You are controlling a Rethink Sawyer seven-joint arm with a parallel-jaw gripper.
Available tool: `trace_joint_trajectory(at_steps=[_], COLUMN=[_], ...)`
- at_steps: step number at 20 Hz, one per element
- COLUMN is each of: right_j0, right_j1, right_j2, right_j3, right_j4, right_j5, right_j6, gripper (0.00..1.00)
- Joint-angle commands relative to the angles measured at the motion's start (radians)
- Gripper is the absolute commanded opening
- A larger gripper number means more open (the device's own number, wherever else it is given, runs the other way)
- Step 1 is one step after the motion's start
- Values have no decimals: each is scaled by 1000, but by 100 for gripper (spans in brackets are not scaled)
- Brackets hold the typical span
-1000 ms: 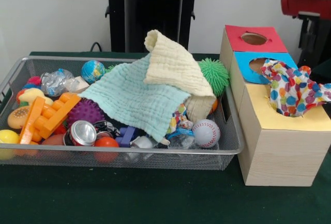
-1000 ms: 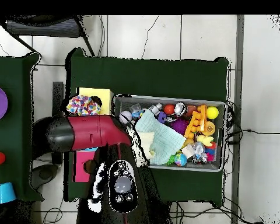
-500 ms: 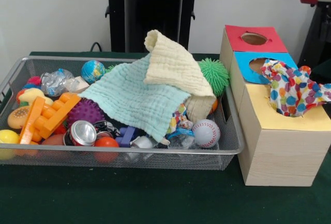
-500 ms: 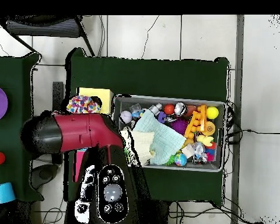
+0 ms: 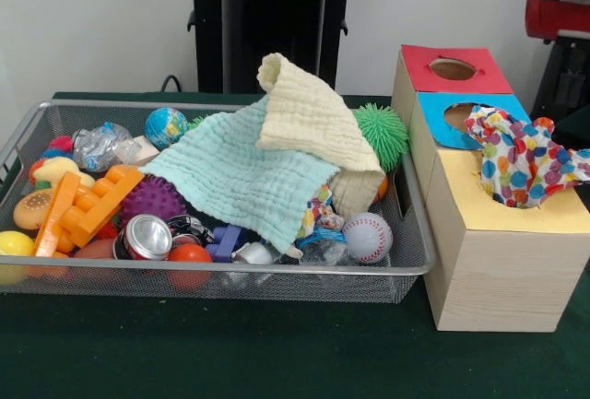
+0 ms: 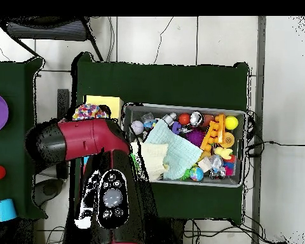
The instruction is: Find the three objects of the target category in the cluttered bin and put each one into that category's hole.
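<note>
The wire-mesh bin [image 5: 230, 272] holds a heap of toys and also shows in the overhead view [image 6: 187, 107]. A polka-dot cloth [image 5: 521, 159] lies bunched on the yellow-topped box [image 5: 535, 217], covering its hole. A second polka-dot piece [image 5: 318, 207] peeks out from under the mint-green cloth [image 5: 240, 178] in the bin. In the overhead view the red arm [image 6: 85, 136] lies over the boxes and half covers the polka-dot cloth [image 6: 86, 112]. The gripper shows in neither view.
A cream cloth [image 5: 309, 118] lies on the mint one. The blue-topped box [image 5: 429, 132] and red-topped box [image 5: 419, 63] stand behind the yellow one. A green spiky ball [image 5: 383, 132], a baseball [image 5: 367, 236], a can [image 5: 147, 236] and an orange toy [image 5: 92, 205] fill the bin.
The arm has swung: in the overhead view its red link moved up over the yellow box and covers more of the polka-dot cloth. The cloths and toys have not moved.
</note>
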Motion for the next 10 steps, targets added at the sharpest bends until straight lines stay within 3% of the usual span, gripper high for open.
trace_joint_trajectory(at_steps=[1,10], right_j0=[-9,-4], right_j1=[78,78], right_j2=[-44,-40], right_j3=[-45,-70], right_j4=[-56,-34], right_j5=[60,45], right_j6=[77,91], gripper=[0,0])
